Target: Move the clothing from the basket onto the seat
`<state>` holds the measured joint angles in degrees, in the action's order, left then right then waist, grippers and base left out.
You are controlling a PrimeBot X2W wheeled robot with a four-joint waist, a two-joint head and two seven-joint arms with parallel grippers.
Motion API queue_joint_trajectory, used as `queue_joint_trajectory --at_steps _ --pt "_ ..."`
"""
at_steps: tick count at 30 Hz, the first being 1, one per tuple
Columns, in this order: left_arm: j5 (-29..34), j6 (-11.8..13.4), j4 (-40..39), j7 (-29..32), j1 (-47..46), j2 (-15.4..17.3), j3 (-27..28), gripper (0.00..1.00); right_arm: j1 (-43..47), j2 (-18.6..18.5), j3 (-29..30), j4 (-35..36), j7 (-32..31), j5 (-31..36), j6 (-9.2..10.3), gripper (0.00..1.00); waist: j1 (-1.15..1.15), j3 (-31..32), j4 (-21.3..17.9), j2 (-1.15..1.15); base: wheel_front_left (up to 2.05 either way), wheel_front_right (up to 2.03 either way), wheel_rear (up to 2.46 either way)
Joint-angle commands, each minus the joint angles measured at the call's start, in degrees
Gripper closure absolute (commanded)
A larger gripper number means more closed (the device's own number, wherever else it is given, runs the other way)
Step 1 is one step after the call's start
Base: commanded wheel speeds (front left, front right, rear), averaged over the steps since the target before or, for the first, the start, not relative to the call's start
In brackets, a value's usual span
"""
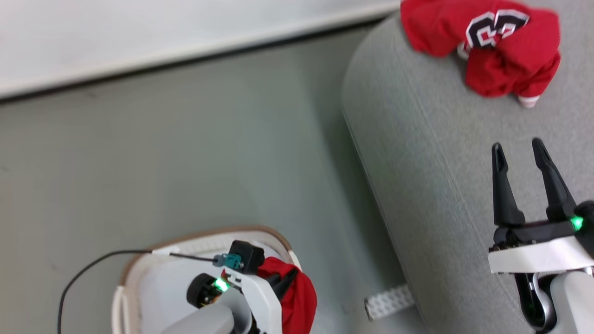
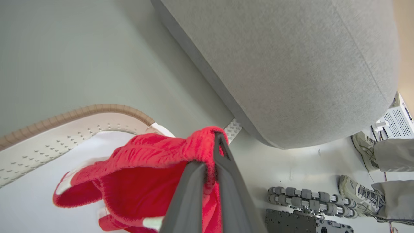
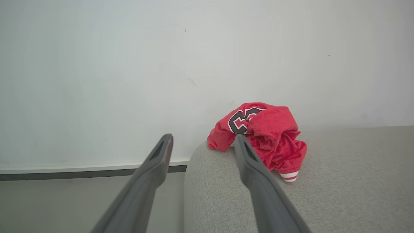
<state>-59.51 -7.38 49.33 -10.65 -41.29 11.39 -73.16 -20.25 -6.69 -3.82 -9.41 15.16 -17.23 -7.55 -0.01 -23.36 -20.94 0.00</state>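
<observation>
Closest to me, my left claw is clamped tight on a fold of red cloth, its two long dark fingers pinching the fabric between them. The cloth is fleecy and ribbed, with white trim at its edges, and it bunches in soft folds below the fingers over the inside of the basket, near its right side. I cannot tell whether it hangs clear of the bottom. The basket is round, smooth white plastic, with rows of small holes in its wall and a brown ribbed rim. A thin black cable curves over the rim to my wrist.

The floor is flat, matt grey-green. A small white perforated block sits at the base of the seat. The seat is a big rounded mass of light grey woven fabric, well apart from the basket on my right. In the left wrist view, two grey laced shoes stand on the floor beyond the seat.

My right claw hovers over the seat, fingers spread wide and holding nothing. Beyond it a crumpled red jersey with black-and-white lettering lies on the seat's top, near the edge. Behind is a plain white wall.
</observation>
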Motion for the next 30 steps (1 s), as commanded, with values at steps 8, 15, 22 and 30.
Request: queue_joint_trajectory --at_steps 8,15,22,30 --pt "0.34 -0.13 -4.12 -4.53 1.34 -0.24 2.30 1.00 5.99 -2.15 -0.95 -1.46 -0.03 -0.86 0.13 0.00 0.01 16.48 8.15 0.00 0.00 0.00 0.00" --pt "8.93 1.26 -14.71 -4.52 2.15 2.29 14.56 1.00 9.65 -1.83 -0.79 -1.58 -0.03 -1.86 0.13 0.00 0.01 20.86 11.23 0.00 0.00 0.00 0.00" --pt "14.02 4.42 -22.67 -4.53 0.28 4.72 21.74 1.00 10.84 -1.08 -2.94 -1.66 -0.03 -2.13 0.13 0.00 0.01 23.25 12.16 0.00 0.00 0.00 0.00" --pt "15.27 7.20 -27.46 -4.52 -3.05 6.64 25.13 1.00 11.20 -1.38 -5.34 -1.05 -0.03 -2.22 0.13 0.00 0.01 24.46 13.02 0.00 0.00 0.00 0.00"
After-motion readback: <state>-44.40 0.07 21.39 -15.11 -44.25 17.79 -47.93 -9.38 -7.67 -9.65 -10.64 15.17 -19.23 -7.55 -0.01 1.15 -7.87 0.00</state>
